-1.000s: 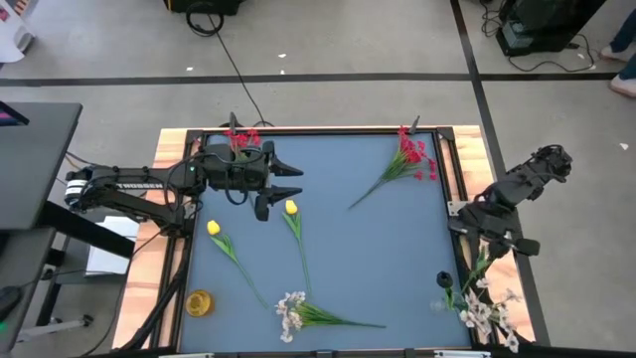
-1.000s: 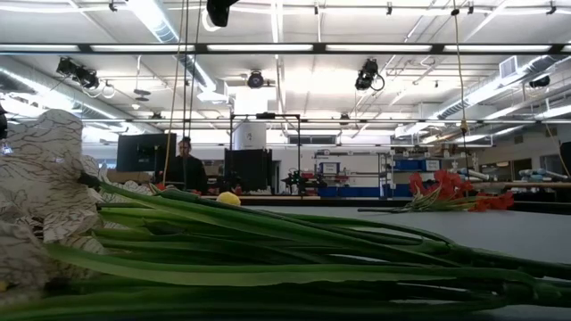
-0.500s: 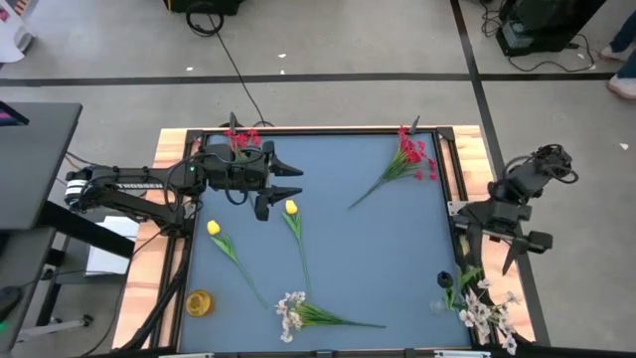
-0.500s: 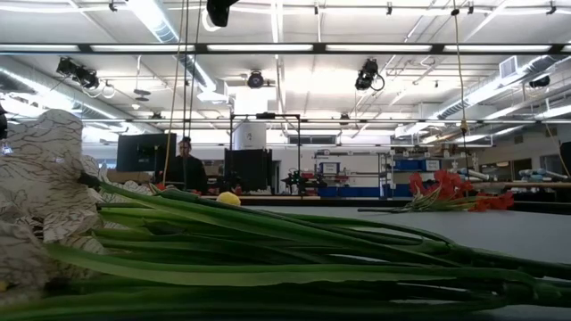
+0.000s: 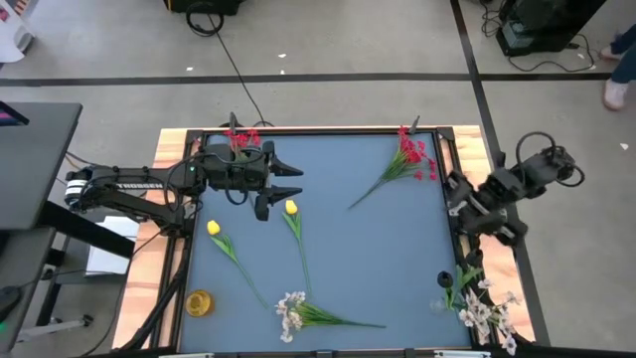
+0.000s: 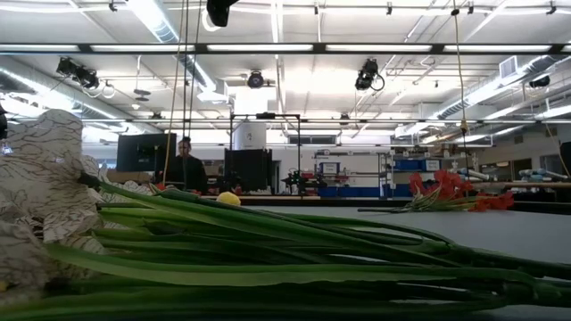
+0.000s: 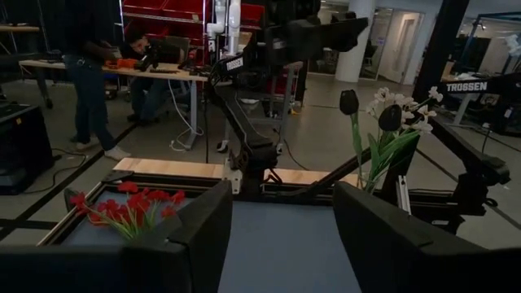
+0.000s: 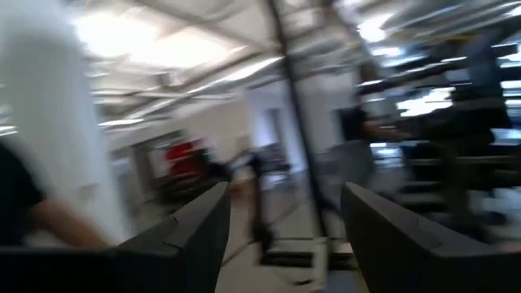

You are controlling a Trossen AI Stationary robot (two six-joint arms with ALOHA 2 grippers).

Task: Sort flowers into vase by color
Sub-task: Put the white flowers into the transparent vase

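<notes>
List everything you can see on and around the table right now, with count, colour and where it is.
Red flower stem: one, red blooms, lying at the table's far right.
Other red flower stem: one, red, far-left edge, behind the left arm.
Yellow tulips: two, yellow buds, lying left of centre, one by the left pincer, one nearer the left edge.
White flower spray: one, white, lying at the near edge.
White flowers in vase: one bunch, white, near-right corner.
Yellow vase: one, near-left corner.
Table: one, blue-grey top.
Left pincer: open, empty, over the table's far left.
Right pincer: open, empty, at the right edge.
</notes>
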